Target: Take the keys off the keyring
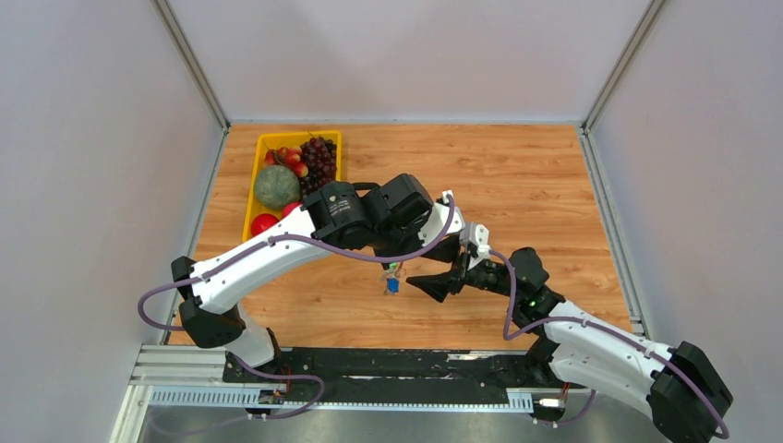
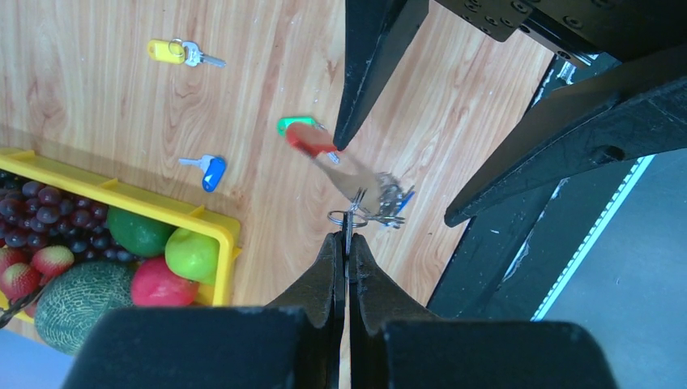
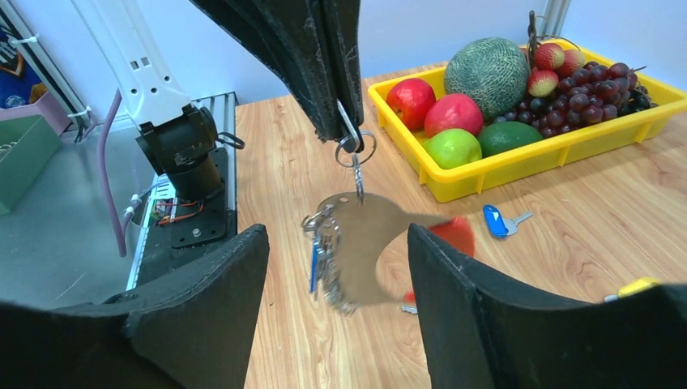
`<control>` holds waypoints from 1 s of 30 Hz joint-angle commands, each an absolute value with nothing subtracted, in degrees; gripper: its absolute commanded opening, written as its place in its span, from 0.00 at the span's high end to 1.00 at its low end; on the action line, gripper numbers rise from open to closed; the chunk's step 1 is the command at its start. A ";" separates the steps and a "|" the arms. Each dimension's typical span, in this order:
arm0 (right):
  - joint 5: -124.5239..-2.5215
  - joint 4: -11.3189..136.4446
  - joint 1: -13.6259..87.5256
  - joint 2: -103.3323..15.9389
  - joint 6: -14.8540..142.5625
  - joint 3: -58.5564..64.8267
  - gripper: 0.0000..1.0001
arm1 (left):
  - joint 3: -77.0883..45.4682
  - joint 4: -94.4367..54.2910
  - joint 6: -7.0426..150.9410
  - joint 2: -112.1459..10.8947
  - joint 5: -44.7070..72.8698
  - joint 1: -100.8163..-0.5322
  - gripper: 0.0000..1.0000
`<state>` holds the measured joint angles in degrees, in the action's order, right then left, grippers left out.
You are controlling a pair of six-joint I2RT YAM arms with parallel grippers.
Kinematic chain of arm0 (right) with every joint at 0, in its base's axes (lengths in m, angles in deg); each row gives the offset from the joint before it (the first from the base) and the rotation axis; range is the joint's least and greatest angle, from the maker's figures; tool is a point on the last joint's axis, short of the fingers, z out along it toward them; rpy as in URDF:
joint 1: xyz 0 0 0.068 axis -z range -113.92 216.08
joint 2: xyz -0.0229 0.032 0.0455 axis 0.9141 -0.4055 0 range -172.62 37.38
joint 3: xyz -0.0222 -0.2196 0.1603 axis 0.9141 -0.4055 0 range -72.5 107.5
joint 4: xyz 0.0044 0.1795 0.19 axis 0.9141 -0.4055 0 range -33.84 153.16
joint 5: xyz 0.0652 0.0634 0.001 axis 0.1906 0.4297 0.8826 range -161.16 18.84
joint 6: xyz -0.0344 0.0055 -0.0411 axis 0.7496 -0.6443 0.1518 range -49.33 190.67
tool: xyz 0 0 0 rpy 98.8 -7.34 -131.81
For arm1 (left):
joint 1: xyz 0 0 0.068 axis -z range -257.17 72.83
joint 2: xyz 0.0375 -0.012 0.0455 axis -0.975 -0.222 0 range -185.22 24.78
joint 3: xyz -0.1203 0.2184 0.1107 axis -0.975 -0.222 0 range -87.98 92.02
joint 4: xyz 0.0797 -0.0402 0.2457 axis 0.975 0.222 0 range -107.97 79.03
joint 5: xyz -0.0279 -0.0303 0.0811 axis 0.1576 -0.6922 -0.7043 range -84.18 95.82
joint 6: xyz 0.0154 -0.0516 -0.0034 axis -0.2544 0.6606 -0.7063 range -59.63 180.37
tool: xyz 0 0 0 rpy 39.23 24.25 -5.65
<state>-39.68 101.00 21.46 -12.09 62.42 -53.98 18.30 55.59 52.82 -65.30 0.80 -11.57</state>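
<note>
Left tool point(image 2: 347, 243), keyring point(image 3: 364, 243) lengthwise downward

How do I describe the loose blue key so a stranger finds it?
Start at the yellow fruit tray. Just outside its long wall, on the table, lies the blue key. Unlike the yellow key and green key, it is nearest the tray.

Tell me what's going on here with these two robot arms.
The left gripper, jaws shut, dangles the keyring by a small wire ring above the table. The right gripper has its jaws open on either side of the hanging keyring, not gripping it. Three keys lie loose on the table: a yellow key, a blue key and a green key. At least one blue-headed key hangs from the keyring, so the job is not finished.
</note>
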 commanded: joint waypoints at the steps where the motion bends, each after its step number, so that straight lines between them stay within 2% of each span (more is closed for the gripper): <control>1: -40.75 102.08 21.02 -11.00 63.15 -53.92 0.33 | 19.87 54.81 54.06 -62.77 1.25 -11.26 1.00; 15: -33.24 102.14 20.99 -17.67 60.59 -50.32 0.31 | 19.75 54.16 54.36 -62.03 2.62 -11.26 1.00; 22: -36.23 103.12 20.95 -13.51 61.40 -52.36 0.24 | 18.64 53.68 53.96 -61.81 2.26 -11.30 1.00; 30: -40.72 98.23 20.98 -8.71 65.01 -53.00 0.23 | 18.69 53.64 53.73 -61.54 2.21 -11.26 1.00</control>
<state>-37.93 99.93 21.19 -10.76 62.51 -52.86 18.26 55.37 53.63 -64.10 2.31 -11.57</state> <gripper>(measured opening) 0.772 0.014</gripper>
